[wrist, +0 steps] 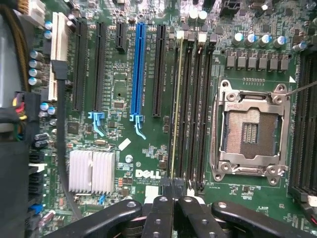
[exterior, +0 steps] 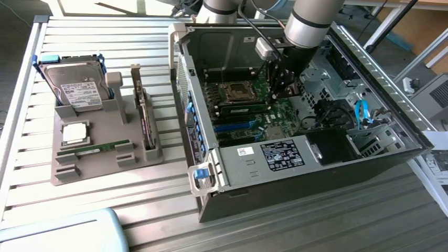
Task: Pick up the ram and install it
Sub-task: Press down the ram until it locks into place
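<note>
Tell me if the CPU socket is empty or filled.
Empty: the socket shows its bare contact grid, with no chip seated in it.

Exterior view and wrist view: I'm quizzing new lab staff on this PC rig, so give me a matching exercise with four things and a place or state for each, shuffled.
Things:
1. hard drive
2. ram
3. gripper
4. socket

Places or states:
A. shut, over the motherboard inside the case
B. low in the grey holder, next to the processor
C. upright at the holder's far end
D. on the motherboard, no chip in it

Pairs: 1-C, 2-B, 3-A, 4-D
</note>
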Controlling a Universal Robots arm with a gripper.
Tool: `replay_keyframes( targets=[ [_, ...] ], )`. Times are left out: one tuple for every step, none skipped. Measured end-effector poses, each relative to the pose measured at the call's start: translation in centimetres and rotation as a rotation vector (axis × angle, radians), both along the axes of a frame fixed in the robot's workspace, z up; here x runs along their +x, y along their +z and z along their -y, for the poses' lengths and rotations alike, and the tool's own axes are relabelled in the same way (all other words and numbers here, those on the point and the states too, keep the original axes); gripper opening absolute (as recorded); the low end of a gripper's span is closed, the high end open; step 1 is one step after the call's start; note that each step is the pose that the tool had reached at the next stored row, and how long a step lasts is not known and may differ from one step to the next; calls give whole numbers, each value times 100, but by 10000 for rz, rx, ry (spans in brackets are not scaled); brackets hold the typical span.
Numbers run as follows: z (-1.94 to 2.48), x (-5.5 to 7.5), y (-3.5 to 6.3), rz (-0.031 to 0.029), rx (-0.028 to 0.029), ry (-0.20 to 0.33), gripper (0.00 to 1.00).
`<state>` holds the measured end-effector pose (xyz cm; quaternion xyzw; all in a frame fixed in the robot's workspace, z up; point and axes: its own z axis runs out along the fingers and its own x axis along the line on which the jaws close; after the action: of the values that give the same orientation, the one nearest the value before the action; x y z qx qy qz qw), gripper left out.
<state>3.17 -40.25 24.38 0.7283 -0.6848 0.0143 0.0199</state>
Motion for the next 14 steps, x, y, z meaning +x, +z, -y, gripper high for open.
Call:
replay_keyframes(
  targets=[
    [0, -6, 0, 10, -11, 1, 11],
    [1, -18, 1, 19, -13, 0, 11],
    [0, -48, 2, 36, -16, 0, 11],
    [0, -84, 1, 50, -15, 1, 11],
    [0, -128, 1, 61, -15, 1, 11],
    [1, -179, 1, 75, -14, 0, 11],
    [1, -228, 1, 92, -14, 1, 11],
    [1, -299, 1, 120, -15, 0, 11],
    [0, -341, 1, 142, -14, 1, 11],
    [0, -390, 1, 168, -13, 0, 11],
    [0, -437, 1, 193, -15, 1, 11],
    [0, -486, 2, 218, -16, 1, 11],
    [0, -539, 2, 244, -16, 0, 11],
    [0, -574, 1, 260, -15, 1, 11]
  ],
)
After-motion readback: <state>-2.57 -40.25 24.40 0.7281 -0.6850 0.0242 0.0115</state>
